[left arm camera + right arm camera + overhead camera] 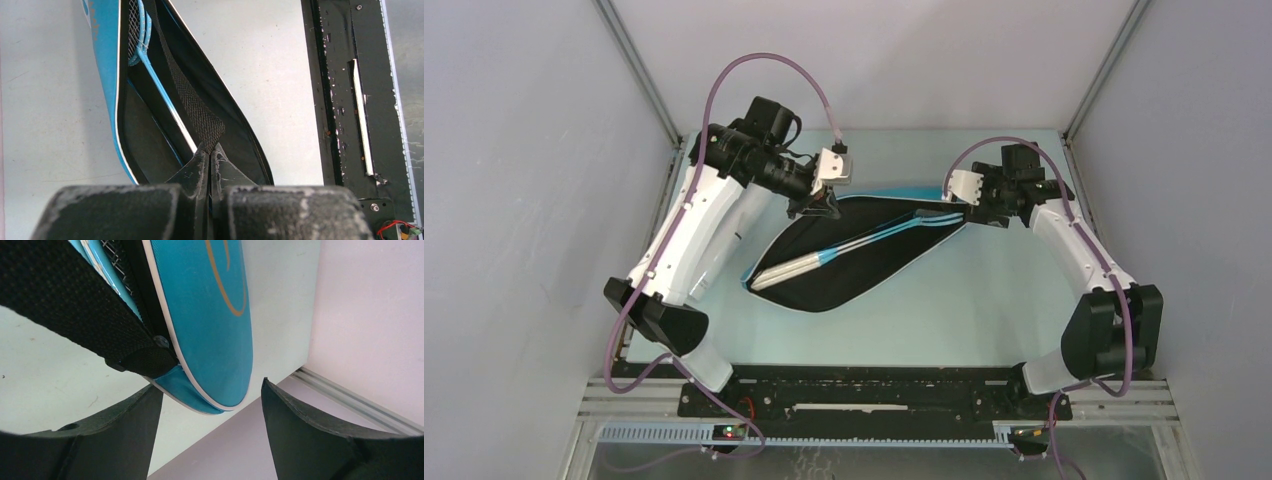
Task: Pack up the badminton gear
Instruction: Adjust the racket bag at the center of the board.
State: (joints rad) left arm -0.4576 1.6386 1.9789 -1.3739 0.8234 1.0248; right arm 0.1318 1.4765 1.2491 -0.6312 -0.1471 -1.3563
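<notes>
The blue racket bag (844, 265) lies open mid-table, its black lining up. Two light-blue rackets (864, 240) lie inside, their pale handles (786, 271) toward the near left. My left gripper (816, 205) is at the bag's far left edge. In the left wrist view it (210, 148) is shut on the black strap (197, 107), with a racket shaft (160, 92) beneath. My right gripper (969, 207) hangs at the bag's right tip. In its own view it (210, 396) stands open, with the bag's blue end (210, 315) and the strap's anchor (145, 360) just beyond the fingertips, untouched.
Grey enclosure walls close in the table on three sides, and an aluminium frame rail (350, 395) runs along the wall near the right gripper. A black mounting rail (874, 395) spans the near edge; it also shows in the left wrist view (340, 100).
</notes>
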